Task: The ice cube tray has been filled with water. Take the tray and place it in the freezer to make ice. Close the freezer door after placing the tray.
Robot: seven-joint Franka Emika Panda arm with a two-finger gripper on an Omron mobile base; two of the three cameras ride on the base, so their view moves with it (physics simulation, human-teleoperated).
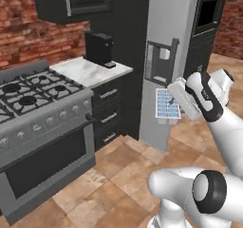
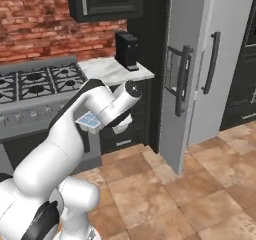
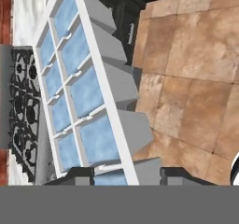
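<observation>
The ice cube tray point(image 1: 166, 103) is a small white grid whose cells hold pale blue water point(image 3: 86, 92). My gripper point(image 3: 126, 176) is shut on one long side of it, a dark fingertip point(image 3: 77, 176) on either side. The tray point(image 2: 89, 120) hangs above the floor, between the stove and the fridge. In the left base view my gripper point(image 1: 174, 109) holds the tray just in front of the freezer door point(image 1: 163, 65), below its recessed dispenser. That silver-grey door point(image 2: 176, 79) stands swung out from the fridge, with its dark bar handle toward me. The freezer's inside is hidden.
A grey stove point(image 1: 33, 94) stands at the left. Beside it is a marble counter point(image 1: 90, 72) with a dark appliance point(image 1: 98, 46) over dark drawers. The plain fridge door point(image 2: 225, 59) is shut. Tiled floor point(image 2: 165, 194) lies open before the fridge.
</observation>
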